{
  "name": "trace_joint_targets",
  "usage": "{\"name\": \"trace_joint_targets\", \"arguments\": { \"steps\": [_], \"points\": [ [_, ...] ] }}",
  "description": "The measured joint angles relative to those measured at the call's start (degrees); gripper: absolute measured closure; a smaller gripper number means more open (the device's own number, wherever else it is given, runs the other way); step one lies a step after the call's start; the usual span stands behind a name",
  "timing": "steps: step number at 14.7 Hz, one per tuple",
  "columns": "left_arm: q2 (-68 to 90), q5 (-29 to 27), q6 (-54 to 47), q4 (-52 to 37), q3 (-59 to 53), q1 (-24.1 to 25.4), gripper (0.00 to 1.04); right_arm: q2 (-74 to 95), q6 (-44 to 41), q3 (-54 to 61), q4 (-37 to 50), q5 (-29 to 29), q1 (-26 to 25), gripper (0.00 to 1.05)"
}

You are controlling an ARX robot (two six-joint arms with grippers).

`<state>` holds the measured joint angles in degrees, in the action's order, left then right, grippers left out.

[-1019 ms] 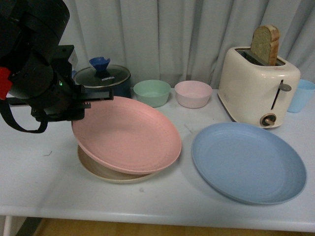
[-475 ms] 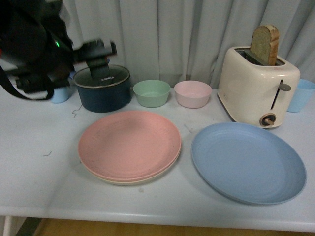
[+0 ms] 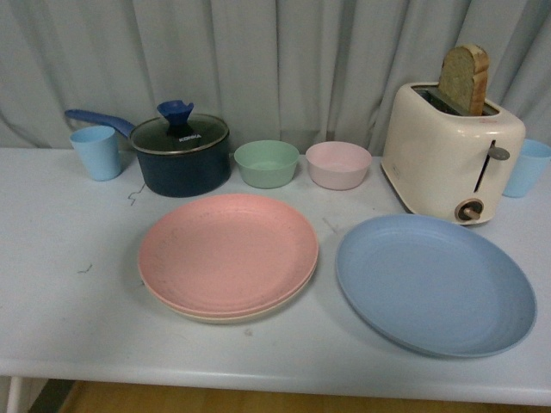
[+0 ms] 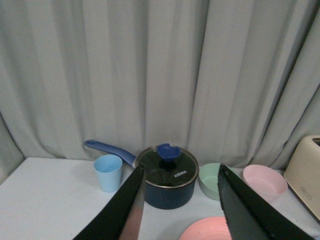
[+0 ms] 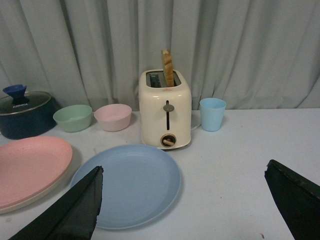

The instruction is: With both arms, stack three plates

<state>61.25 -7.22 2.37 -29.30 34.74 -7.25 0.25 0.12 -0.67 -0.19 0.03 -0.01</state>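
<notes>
The pink plate (image 3: 227,250) lies flat on the beige plate (image 3: 215,314), whose rim shows beneath it, at the table's left middle. The blue plate (image 3: 434,284) lies alone to their right. Neither arm shows in the front view. My left gripper (image 4: 181,200) is open and empty, raised above the table on the near side of the pink plate's (image 4: 207,230) far edge. My right gripper (image 5: 184,200) is open wide and empty, above the table just right of the blue plate (image 5: 127,184); the pink plate (image 5: 30,167) on the beige rim (image 5: 35,196) is further left.
A dark saucepan with glass lid (image 3: 180,155), a light blue cup (image 3: 95,152), a green bowl (image 3: 266,163) and a small pink bowl (image 3: 338,164) stand along the back. A cream toaster with bread (image 3: 452,146) and another blue cup (image 3: 525,167) are at back right.
The left arm let go of the pink plate, which dropped flat onto the beige plate, then lifted up and out of the front view.
</notes>
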Motion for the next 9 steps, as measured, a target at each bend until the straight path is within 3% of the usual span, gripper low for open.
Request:
{"name": "trace_joint_targets", "arguments": {
  "steps": [3,6,9],
  "points": [
    [-5.46,2.1,-1.36,-2.99,-13.46,2.25,0.98,0.0,0.0,0.0,0.0,0.0,0.0,0.06],
    [-13.46,6.71,-1.55,-5.07,-20.26,6.93,1.03,0.0,0.0,0.0,0.0,0.0,0.0,0.06],
    [-18.95,7.21,-1.55,-3.67,-25.92,7.13,1.03,0.0,-0.02,0.0,0.0,0.0,0.0,0.06]
  ]
}}
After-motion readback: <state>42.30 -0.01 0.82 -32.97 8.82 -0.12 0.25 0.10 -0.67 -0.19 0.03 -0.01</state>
